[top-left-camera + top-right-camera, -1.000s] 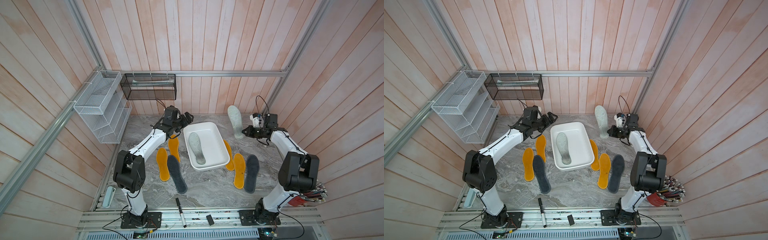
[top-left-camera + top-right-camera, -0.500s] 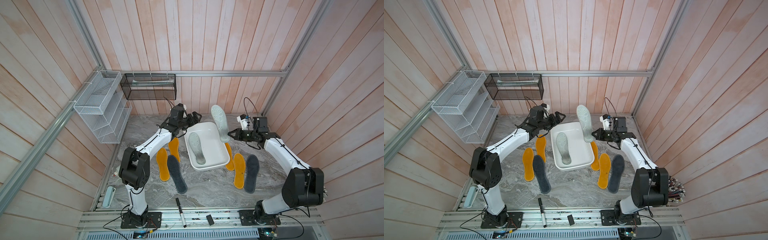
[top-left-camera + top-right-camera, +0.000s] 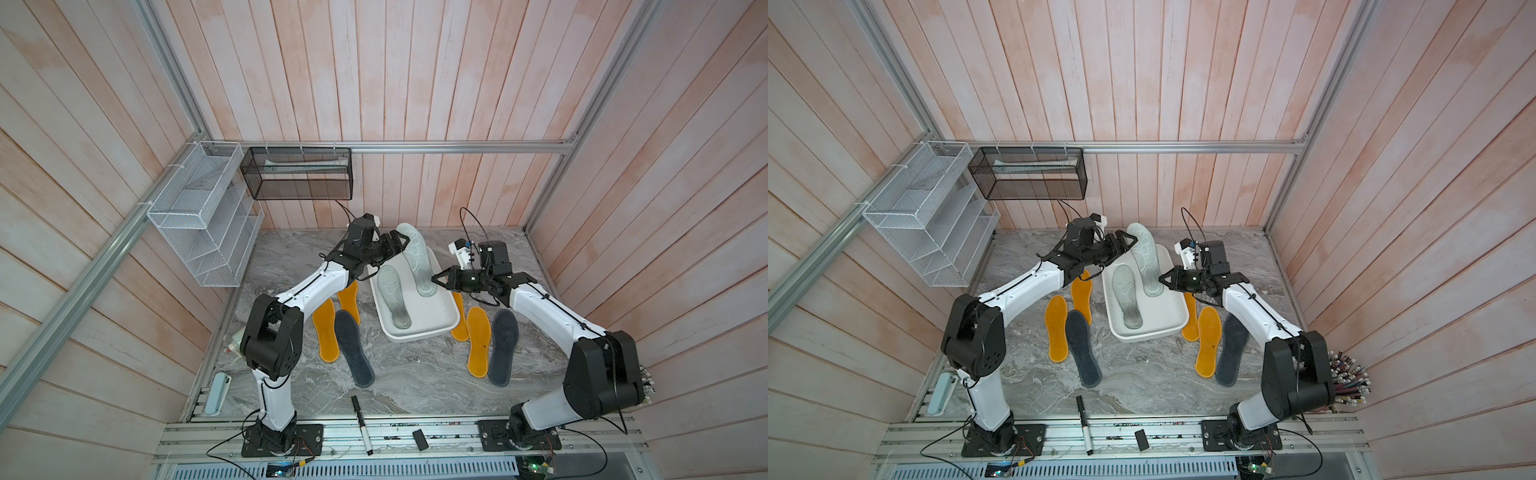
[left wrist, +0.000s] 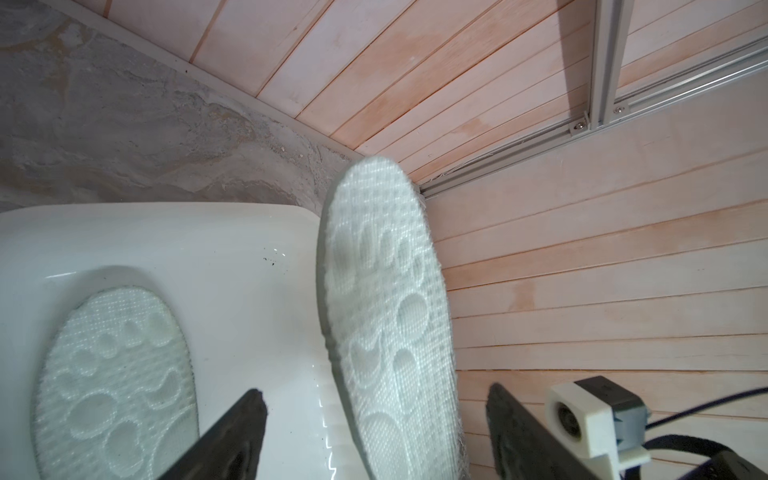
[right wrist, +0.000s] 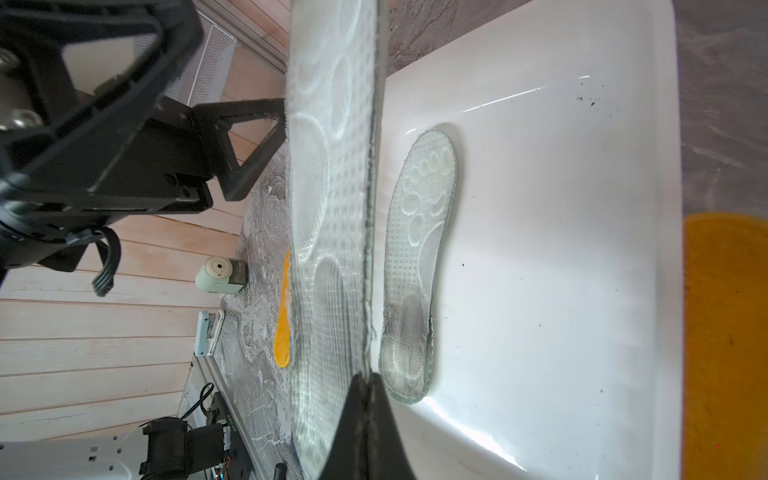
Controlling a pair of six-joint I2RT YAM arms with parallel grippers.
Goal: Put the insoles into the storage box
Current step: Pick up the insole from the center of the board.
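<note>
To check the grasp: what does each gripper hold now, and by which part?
The right gripper pinches the raised pale insole by its heel end. The left gripper holds nothing, open around the toe end.

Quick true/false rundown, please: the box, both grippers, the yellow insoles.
One pale insole lies flat in the storage box. True.
The right gripper is open and empty. False: the right gripper is shut on a second pale insole's heel end, over the box.
The left gripper's jaws stand apart either side of its toe half. True.
A yellow insole is in the box. False: all four yellow insoles lie on the table.
</note>
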